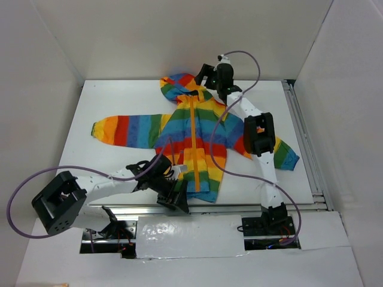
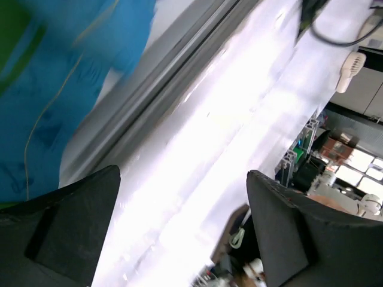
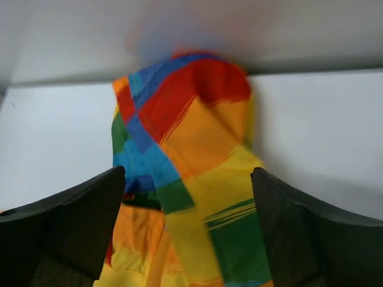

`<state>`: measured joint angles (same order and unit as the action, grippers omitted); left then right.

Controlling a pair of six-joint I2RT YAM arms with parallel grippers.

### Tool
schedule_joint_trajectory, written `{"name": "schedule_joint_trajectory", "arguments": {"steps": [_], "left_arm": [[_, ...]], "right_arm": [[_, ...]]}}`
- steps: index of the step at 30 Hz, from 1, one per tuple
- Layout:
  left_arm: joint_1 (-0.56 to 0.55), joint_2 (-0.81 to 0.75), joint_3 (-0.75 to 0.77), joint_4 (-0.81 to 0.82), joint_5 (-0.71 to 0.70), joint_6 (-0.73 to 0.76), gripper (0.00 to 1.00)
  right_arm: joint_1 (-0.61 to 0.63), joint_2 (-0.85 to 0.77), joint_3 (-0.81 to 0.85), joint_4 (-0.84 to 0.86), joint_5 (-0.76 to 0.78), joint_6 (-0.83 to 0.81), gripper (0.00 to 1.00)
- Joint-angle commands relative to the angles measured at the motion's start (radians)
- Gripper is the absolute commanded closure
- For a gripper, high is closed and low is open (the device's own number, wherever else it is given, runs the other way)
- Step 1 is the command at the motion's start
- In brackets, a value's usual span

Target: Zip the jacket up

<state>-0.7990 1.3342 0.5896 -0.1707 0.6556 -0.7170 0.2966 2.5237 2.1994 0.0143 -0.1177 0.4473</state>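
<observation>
at the left side of the tabletop (image 1: pixel 108 95), the left arm (image 1: pixel 102 182) reaches from its base toward the near hem (image 1: pixel 203 194) of the jacket (image 1: pixel 197 128). the left tool (image 1: pixel 175 198) hangs over the rail (image 1: pixel 239 206) at the near edge, just beside the blue hem. in the left wrist view this tool (image 2: pixel 182 230) is spread wide: its two dark fingers (image 2: pixel 72 227) stand far from each other with nothing between them, and a piece of blue cloth shows at the upper left, apart from the fingers. the jacket lies flat in the middle of the tabletop, with the hood (image 1: pixel 179 84) toward the far edge, the hem toward the arms, one sleeve (image 1: pixel 122 128) stretched to the left and the other sleeve (image 1: pixel 284 152) to the right. the orange zipper (image 1: pixel 193 143) runs straight down the front and the two front halves lie together along it; if the teeth are joined i cannot tell. at the right, the right arm (image 1: pixel 260 134) passes above the sleeve on that side and ends at the hood, where the right tool (image 1: pixel 203 76) stands just beside the collar. in the right wrist view this tool (image 3: pixel 188 233) is spread too, with its fingers (image 3: pixel 66 221) at both sides of the striped hood (image 3: pixel 191 107), not pinching it.
</observation>
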Motion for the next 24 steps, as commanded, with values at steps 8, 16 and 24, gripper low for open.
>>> {"name": "schedule_joint_trajectory", "arguments": {"steps": [8,16,24], "left_arm": [[-0.002,-0.193,0.050,-0.295,-0.152,-0.110,0.01],[0.190,-0.345,0.084,-0.368,-0.300,-0.136,0.01],[0.395,-0.405,0.205,-0.328,-0.352,-0.038,0.01]], "right_arm": [[-0.031,-0.419,-0.308,0.073,0.086,-0.079,0.00],[-0.086,-1.000,-1.093,0.204,0.161,0.157,0.00],[-0.071,-1.525,-1.498,0.011,0.499,0.234,0.00]]}}
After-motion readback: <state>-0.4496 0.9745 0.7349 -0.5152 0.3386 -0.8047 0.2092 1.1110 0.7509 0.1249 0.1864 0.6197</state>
